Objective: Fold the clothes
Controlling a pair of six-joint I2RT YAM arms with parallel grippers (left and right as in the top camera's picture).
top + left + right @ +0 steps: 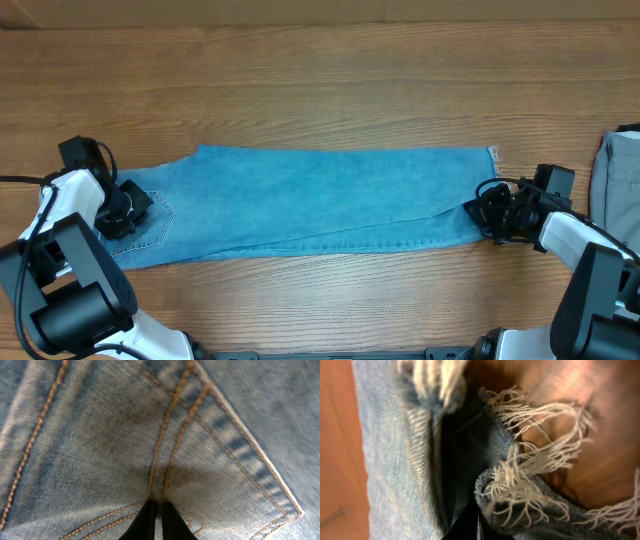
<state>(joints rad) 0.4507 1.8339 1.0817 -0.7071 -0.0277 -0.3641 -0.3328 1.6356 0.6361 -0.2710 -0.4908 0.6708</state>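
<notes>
The light blue jeans (320, 200) lie flat and folded lengthwise across the table, waist end at the left, frayed hems at the right. My left gripper (128, 212) sits at the stitched back pocket (165, 445) and is shut, pinching the denim at the orange seam. My right gripper (488, 212) is at the hem end. In the right wrist view it is shut on the frayed hem (520, 480), with white threads spread beyond its fingertips.
A plain grey garment (618, 180) lies at the right edge of the table, close behind my right arm. Bare wooden table (320, 80) surrounds the jeans on all sides.
</notes>
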